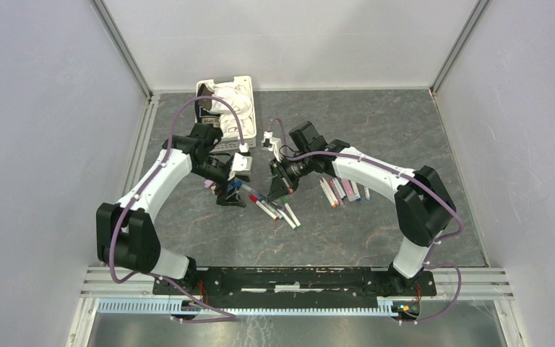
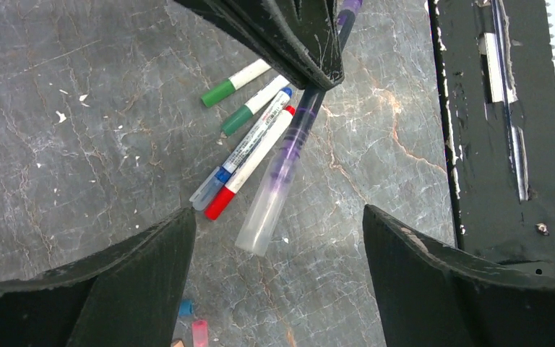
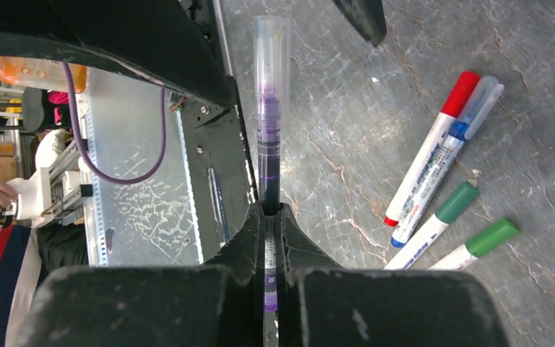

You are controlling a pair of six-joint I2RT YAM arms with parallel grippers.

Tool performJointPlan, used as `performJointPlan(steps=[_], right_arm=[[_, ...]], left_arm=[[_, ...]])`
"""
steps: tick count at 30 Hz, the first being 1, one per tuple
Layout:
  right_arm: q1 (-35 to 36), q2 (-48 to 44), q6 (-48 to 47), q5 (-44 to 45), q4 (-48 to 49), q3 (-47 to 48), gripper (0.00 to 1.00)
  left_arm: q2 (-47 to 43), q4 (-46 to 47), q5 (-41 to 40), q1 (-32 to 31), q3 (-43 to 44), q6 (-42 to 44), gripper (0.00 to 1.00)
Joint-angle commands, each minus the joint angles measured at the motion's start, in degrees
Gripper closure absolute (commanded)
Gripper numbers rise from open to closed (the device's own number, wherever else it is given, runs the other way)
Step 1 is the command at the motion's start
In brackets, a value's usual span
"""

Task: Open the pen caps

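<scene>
My right gripper [image 3: 273,210] is shut on a purple pen [image 3: 269,155] and holds it above the table. The pen's clear cap [image 3: 272,58] is on and points at my left gripper. In the left wrist view the same pen [image 2: 293,141] comes down from the right gripper's fingers [image 2: 289,36], and its clear cap [image 2: 264,213] ends between my open left fingers [image 2: 137,267] without touching them. My left gripper [image 2: 278,211] holds nothing. Two green, one blue and one red capped pens [image 2: 249,155] lie on the table below. In the top view the left gripper [image 1: 231,194] and right gripper [image 1: 283,188] meet mid-table.
Small loose caps, one blue [image 2: 186,309] and one pink [image 2: 200,334], lie under the left gripper. More pens [image 1: 343,191] lie right of the right gripper. A white basket [image 1: 244,88] stands at the back. The black arm rail [image 2: 506,137] runs along the near edge.
</scene>
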Motion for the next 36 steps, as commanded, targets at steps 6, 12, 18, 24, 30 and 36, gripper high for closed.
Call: performJointPlan(steps=[6,12,18,24,30,36], right_arm=[[0.39,4.06,1.68,-5.80,-0.18,6.34,1.00],[0.41,5.64,1.16,-5.72,-2.44,8.20,1.00],[0.90,7.21,0.83,-5.37,-4.28,9.65,0.92],[1.99,9.41,6.31,-7.57,1.14,9.61,0.67],[2.97,13.05,12.02,-9.81,7.27,10.83,0.64],[3.02,13.75,11.20,-9.94,6.24,11.21,0.96]], left_arm=[[-3.15,1.48,-3.56,-3.71,-1.05,3.58,0.30],[-4.10,3.08,-8.58,-5.51,-1.90,3.66,0.60],[-3.84,3.26,-10.33,-7.18,-2.20,4.16,0.83],[-3.36,3.24,-10.41,-8.19,-2.26,3.41,0.98],[-3.59,3.24,-9.58,-8.22,-1.30,2.60,0.98],[-2.96,2.19,-10.23,-8.16,-0.36,3.10,0.98]])
